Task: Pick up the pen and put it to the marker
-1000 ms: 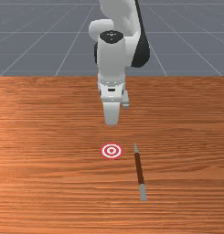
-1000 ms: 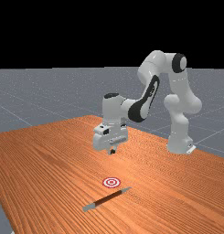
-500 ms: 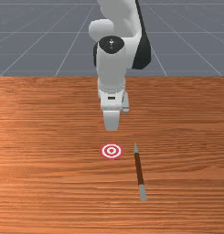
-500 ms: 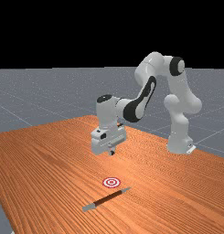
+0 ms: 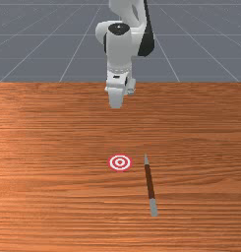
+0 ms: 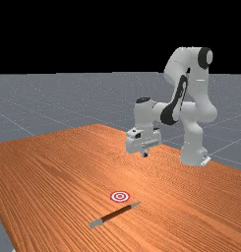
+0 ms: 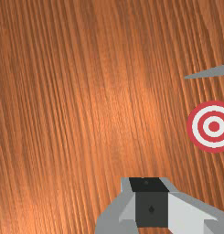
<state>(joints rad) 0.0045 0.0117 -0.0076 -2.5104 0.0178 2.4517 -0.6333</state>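
In the far view my gripper (image 6: 144, 153) hangs above the table, toward the arm's base from the marker. Its end is at the bottom edge of the wrist view (image 7: 150, 185), beside the red-and-white ringed marker (image 7: 214, 126). The front view has the gripper (image 5: 115, 102) farther back than the marker (image 5: 120, 162). A brown pen (image 5: 149, 181) with grey ends lies flat on the wood, right of the marker there, its pointed end toward the arm. In the far view the pen (image 6: 115, 213) lies nearer the camera than the marker (image 6: 120, 196). They do not touch.
The wooden table (image 5: 48, 147) reaches to both sides of the front view. Its far edge runs behind my hand. The arm's base (image 6: 193, 153) stands by the table's edge at the far view's right.
My hand has drawn back toward the arm's base, away from the marker and pen, and has turned slightly. The pen and marker lie where they were.
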